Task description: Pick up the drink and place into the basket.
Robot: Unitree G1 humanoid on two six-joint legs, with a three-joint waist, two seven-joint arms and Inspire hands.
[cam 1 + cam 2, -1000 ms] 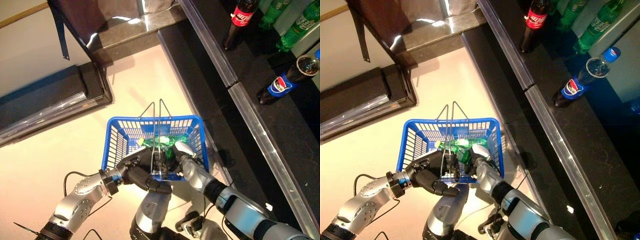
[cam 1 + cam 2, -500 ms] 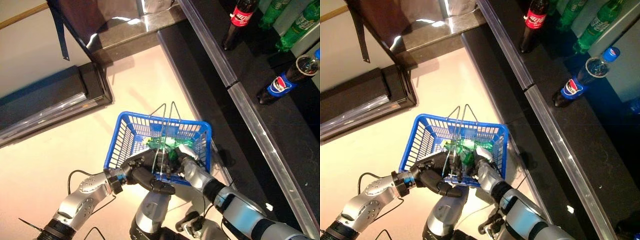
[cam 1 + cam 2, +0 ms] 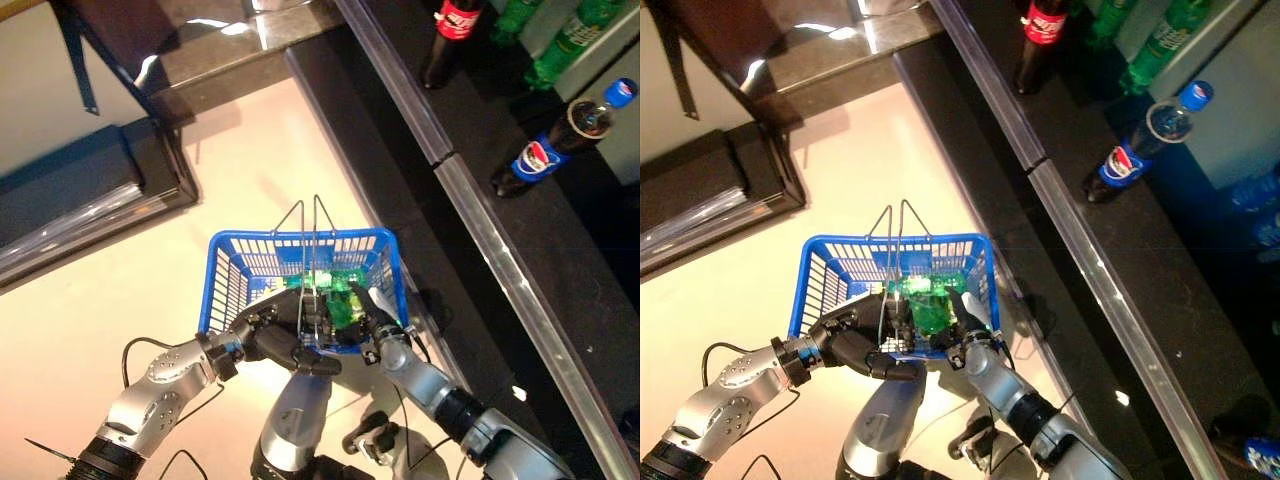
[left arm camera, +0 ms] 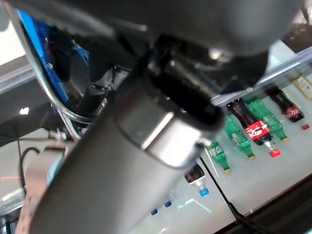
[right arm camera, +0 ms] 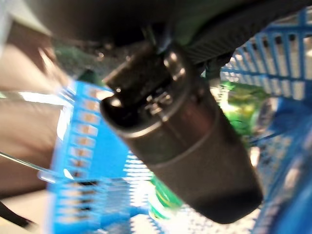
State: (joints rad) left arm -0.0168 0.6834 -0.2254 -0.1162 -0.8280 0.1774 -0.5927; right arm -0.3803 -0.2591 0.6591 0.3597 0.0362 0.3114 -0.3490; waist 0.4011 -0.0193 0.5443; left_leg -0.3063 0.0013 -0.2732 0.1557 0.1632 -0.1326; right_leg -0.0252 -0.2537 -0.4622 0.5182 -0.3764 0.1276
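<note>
Green bottle lies in basket; likely light, slick, rigid, best gripped mid-body. Left hand curls on near rim; right hand fingers: spread open.

Head stereo pair downward, shared basket; wrist cams v. close along hands.

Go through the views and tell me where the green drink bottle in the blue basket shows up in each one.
Left eye view: the green drink bottle lies inside the blue basket, toward its right wall.
Right eye view: the bottle sits low in the basket, by the right hand.
Left wrist view: not visible.
Right wrist view: blurred green shows past the hand, through blue mesh.
Shared landmark: the basket's wire handles.
</note>
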